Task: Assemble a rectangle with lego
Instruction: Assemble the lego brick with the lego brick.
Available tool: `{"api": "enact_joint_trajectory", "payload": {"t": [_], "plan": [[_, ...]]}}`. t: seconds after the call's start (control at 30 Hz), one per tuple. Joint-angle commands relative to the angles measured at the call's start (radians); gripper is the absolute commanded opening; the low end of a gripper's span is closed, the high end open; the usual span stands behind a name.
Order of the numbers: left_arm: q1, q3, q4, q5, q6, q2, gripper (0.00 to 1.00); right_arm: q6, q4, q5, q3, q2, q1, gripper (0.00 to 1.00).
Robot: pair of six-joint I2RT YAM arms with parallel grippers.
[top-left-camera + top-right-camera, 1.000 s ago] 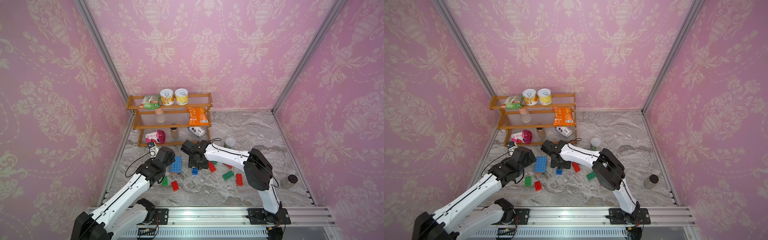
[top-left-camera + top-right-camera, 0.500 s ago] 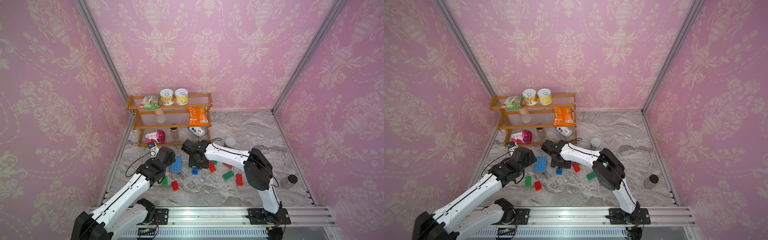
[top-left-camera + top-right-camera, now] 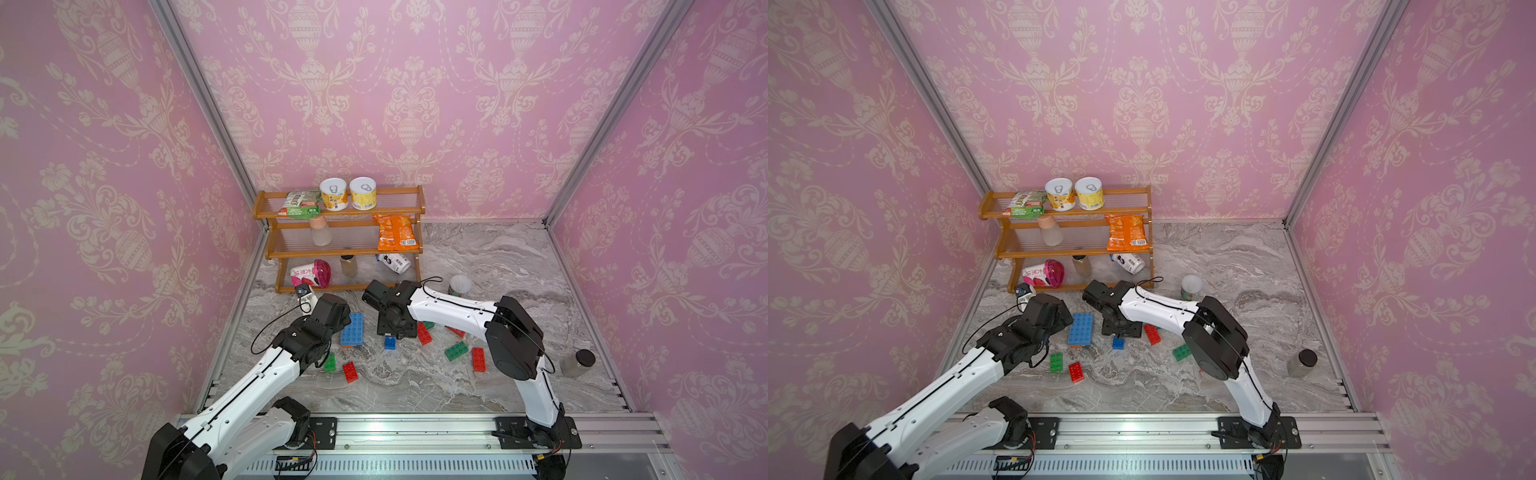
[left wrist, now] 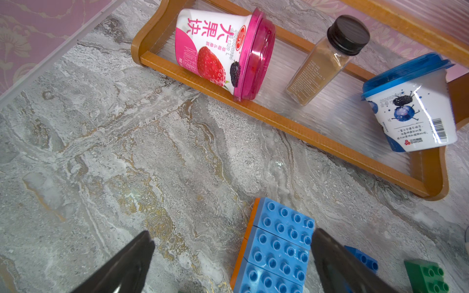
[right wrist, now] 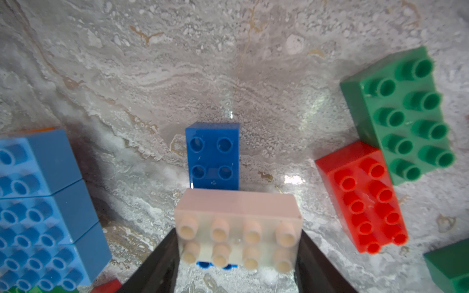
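Note:
My right gripper is shut on a pale, whitish brick, gripped at its two short ends. Just under it on the marble lies a small dark blue brick, partly hidden by the pale one; it also shows in both top views. To the left lies a flat block of light blue bricks on an orange base. My left gripper is open, with nothing between its fingers, held well above the table.
Loose red bricks and green bricks lie scattered on the table. A wooden shelf with cups and packets stands at the back left. A white cup and a dark-lidded jar stand to the right.

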Motion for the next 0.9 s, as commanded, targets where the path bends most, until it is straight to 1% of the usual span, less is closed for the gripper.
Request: {"api": "enact_joint_trajectory", "payload": {"t": [0.0, 0.87], "plan": [[0.011, -0.014, 0.0, 0.018, 0.019, -0.004, 0.99, 0.023, -0.023, 0.002, -0.001, 0.024, -0.006, 0.25], [0.011, -0.005, 0.009, 0.036, 0.026, 0.017, 0.99, 0.033, 0.0, 0.008, -0.035, 0.022, -0.017, 0.25]]}}
